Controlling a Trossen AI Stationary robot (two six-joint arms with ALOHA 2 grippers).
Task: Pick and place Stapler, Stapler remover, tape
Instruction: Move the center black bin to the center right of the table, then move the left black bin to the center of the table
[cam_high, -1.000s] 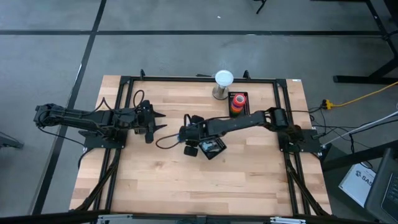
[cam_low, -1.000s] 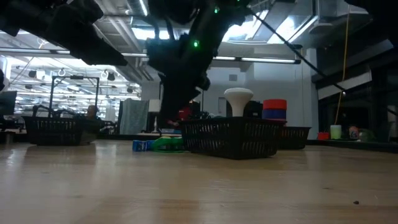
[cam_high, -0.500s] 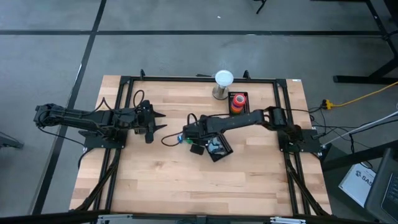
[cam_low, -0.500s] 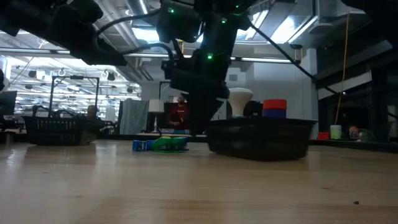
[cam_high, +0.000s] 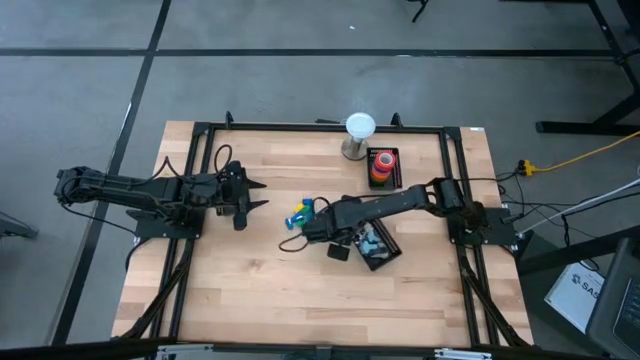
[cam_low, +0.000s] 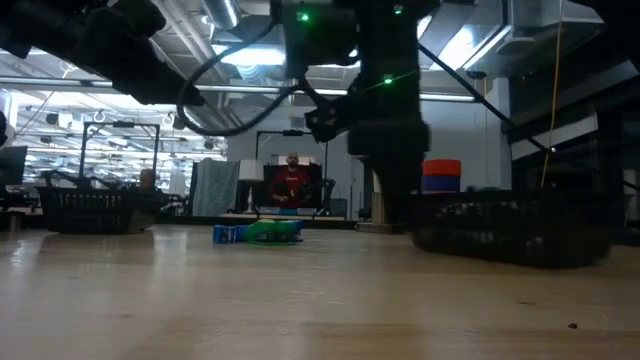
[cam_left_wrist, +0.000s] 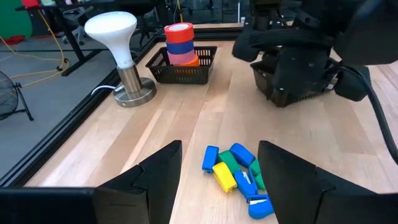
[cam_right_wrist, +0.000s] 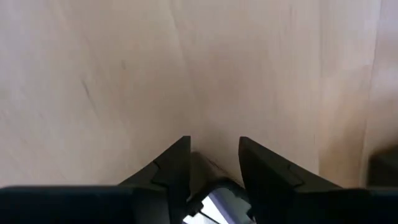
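Observation:
A black mesh basket (cam_high: 378, 248) (cam_low: 510, 228) with bluish things inside sits right of the table's middle. My right gripper (cam_high: 340, 238) (cam_right_wrist: 213, 144) points steeply down at its left side and is shut on it. A heap of small blue, green and yellow blocky items (cam_high: 300, 213) (cam_left_wrist: 235, 177) lies on the wood; which is the stapler or the stapler remover I cannot tell. The tape (cam_high: 382, 163) (cam_left_wrist: 180, 42) is a stack of rolls in a second small basket at the far side. My left gripper (cam_high: 258, 195) (cam_left_wrist: 219, 149) waits open at the left, aimed at the heap. My right gripper comes at the black basket from above, at its left side (cam_left_wrist: 273, 87). The hand itself hides the place of contact. In its wrist view a dark part (cam_right_wrist: 214, 193) sits far back between the fingers. I cannot tell whether the basket is clear of the table.
A white-topped lamp (cam_high: 358, 128) (cam_left_wrist: 121, 37) stands at the far edge beside the tape basket. Black frame rails (cam_high: 200, 130) run around the table. The near half of the wood (cam_high: 300, 300) has free room. A person (cam_low: 290, 185) sits in the room beyond.
My right gripper has drawn back toward the table's right edge and tipped to point more steeply down. The black basket has gone with it to the right. The heap of blocky items has stayed in place and now shows uncovered from above.

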